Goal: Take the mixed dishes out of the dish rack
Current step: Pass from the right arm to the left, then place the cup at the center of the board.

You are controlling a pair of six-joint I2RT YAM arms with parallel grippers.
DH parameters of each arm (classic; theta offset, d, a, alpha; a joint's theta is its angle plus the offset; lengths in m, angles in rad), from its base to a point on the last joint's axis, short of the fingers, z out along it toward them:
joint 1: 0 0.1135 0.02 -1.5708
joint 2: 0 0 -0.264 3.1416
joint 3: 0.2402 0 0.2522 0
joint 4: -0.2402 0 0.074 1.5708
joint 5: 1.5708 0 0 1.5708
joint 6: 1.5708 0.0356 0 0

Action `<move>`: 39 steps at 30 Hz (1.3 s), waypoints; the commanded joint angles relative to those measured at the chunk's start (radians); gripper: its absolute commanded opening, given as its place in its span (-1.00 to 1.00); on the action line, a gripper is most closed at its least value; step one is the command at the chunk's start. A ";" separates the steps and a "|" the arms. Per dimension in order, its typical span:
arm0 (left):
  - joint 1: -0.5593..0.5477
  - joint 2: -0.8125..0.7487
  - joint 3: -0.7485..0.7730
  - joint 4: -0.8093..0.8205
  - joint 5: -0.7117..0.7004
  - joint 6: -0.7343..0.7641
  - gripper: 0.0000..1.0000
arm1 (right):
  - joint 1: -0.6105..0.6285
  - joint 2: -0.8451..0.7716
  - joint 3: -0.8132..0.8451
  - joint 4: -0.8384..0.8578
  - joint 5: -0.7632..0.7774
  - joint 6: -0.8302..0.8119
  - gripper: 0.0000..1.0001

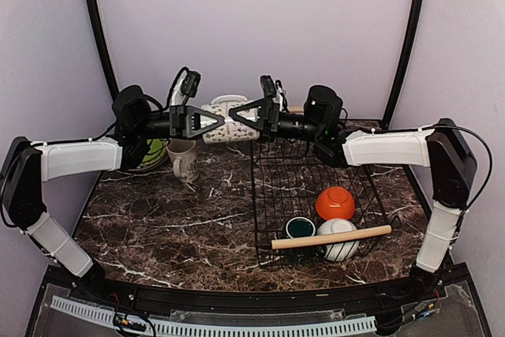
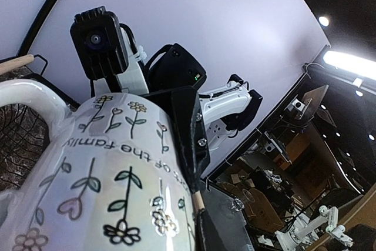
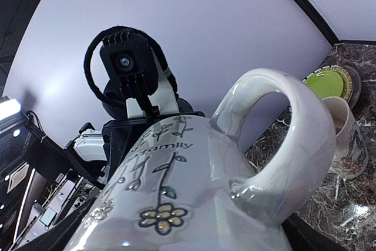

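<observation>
The patterned white mug [image 1: 225, 133] hangs on its side in mid-air above the table's back edge, held between both grippers. My left gripper [image 1: 211, 122] grips it from the left and my right gripper [image 1: 246, 114] from the right. The mug fills the left wrist view [image 2: 88, 174] and the right wrist view [image 3: 194, 192], with its handle at the left in the first and at the right in the second. The black wire dish rack [image 1: 268, 187] stands at the right. It holds the orange bowl [image 1: 334, 203], the small dark green cup [image 1: 300, 228] and the white bowl [image 1: 341, 244]. The cream mug [image 1: 183, 159] and lime-green plate [image 1: 155, 151] are on the table at the left.
The rack's near wooden handle [image 1: 331, 236] crosses above the green cup and white bowl. The lime-green plate [image 3: 329, 82] lies on a darker-rimmed plate beside the cream mug [image 3: 346, 139]. The marble table [image 1: 173, 226] has black frame posts and a wall behind it.
</observation>
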 commanded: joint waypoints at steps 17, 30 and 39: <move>-0.003 -0.145 0.048 -0.399 -0.095 0.302 -0.99 | -0.077 -0.234 -0.146 -0.092 0.093 -0.076 0.97; -0.003 -0.354 0.310 -1.320 -0.684 0.604 -0.99 | -0.078 -0.325 -0.159 -0.284 0.189 -0.210 0.97; -0.002 -0.478 0.350 -1.745 -1.070 0.639 -0.99 | -0.077 -0.312 -0.141 -0.286 0.163 -0.224 0.97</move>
